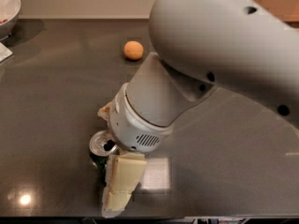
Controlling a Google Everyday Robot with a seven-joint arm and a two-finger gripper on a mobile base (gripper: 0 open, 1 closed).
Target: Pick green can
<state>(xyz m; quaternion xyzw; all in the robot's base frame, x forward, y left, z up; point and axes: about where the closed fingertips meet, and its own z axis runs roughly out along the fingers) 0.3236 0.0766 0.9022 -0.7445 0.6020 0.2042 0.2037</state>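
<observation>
The green can (100, 144) stands upright near the front edge of the dark table (51, 106). Its silver pull-tab top shows, and its dark green side is mostly hidden. My gripper (117, 186) hangs from the big grey-white arm (149, 111) and comes down right against the can's right side, covering most of its body. I cannot tell whether the gripper is around the can or only beside it.
An orange ball (133, 50) lies at the back middle. A white bowl (6, 7) stands at the back left, with a white sheet (3, 53) below it at the left edge. The gripper's other finger peeks out behind the wrist. The table's front edge lies just below the gripper.
</observation>
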